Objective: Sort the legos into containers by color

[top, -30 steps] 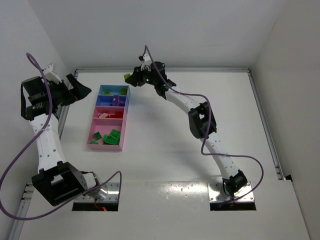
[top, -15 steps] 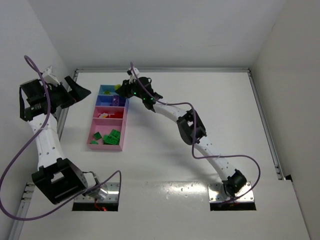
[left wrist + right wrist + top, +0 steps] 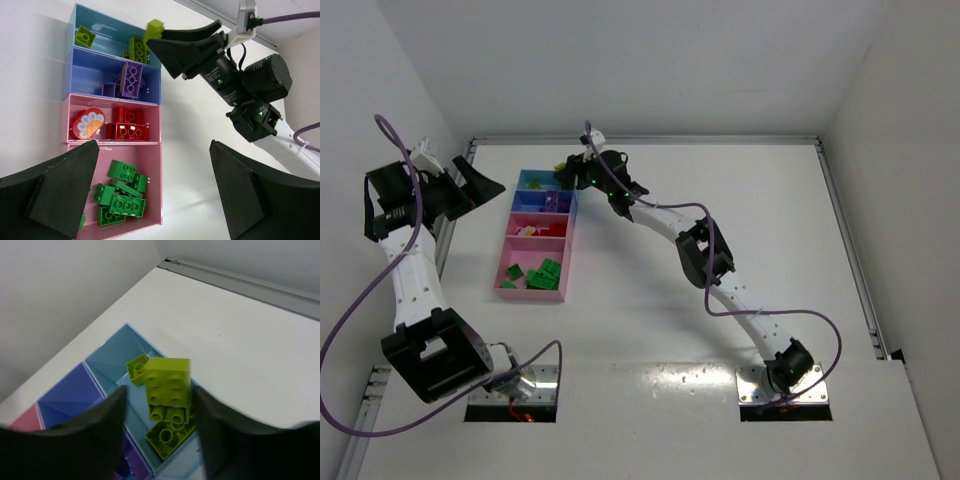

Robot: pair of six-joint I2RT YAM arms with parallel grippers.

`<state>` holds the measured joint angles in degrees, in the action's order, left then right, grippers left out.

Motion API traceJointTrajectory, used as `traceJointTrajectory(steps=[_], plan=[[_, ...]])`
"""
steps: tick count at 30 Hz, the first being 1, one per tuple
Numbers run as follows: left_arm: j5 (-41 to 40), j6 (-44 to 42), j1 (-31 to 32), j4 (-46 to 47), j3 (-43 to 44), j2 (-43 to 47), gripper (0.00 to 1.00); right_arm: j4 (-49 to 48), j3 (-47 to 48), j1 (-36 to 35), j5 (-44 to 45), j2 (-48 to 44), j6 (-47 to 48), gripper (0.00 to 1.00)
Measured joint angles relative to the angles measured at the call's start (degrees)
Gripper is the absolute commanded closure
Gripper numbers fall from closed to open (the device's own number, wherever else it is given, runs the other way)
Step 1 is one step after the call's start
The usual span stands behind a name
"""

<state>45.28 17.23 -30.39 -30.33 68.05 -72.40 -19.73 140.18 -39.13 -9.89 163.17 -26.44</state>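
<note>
The joined trays [image 3: 567, 232] lie at the far left of the table. My right gripper [image 3: 567, 172] hangs over the light blue compartment [image 3: 107, 360], jaws spread. A yellow-green brick [image 3: 168, 381] is in the air between the fingers, clear of the left one. Two yellow-green bricks [image 3: 170, 437] lie below it. In the left wrist view the light blue compartment [image 3: 102, 30] holds yellow-green bricks, the blue one purple bricks [image 3: 131, 79], the small pink one red bricks [image 3: 128, 131], the large pink one green bricks [image 3: 120, 197]. My left gripper [image 3: 470, 185] is open and empty, raised left of the trays.
A metal rail [image 3: 650, 140] runs along the table's far edge and white walls close in on the left and back. A round red piece with a white pattern [image 3: 88, 124] lies in the small pink compartment.
My right gripper moved slightly left and down over the light blue compartment, carrying the yellow-green brick. Its jaws now stand apart from the brick. The left arm barely moved.
</note>
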Motion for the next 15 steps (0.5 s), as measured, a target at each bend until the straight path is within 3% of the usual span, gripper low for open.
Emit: traceJointTrajectory(steps=[4, 10, 15], plan=[[0.1, 0.1, 0.0, 0.0, 0.0, -0.2, 0.0, 0.0, 0.0, 0.0, 0.6, 0.0, 0.6, 0.12], [-0.7, -0.3, 1.0, 0.0, 0.0, -0.5, 0.0, -0.2, 0.0, 0.1, 0.6, 0.0, 1.0, 0.08], [-4.3, -2.6, 7.3, 0.0, 0.0, 0.9, 0.0, 3.8, -1.6, 0.4, -1.1, -3.0, 4.7, 0.04]])
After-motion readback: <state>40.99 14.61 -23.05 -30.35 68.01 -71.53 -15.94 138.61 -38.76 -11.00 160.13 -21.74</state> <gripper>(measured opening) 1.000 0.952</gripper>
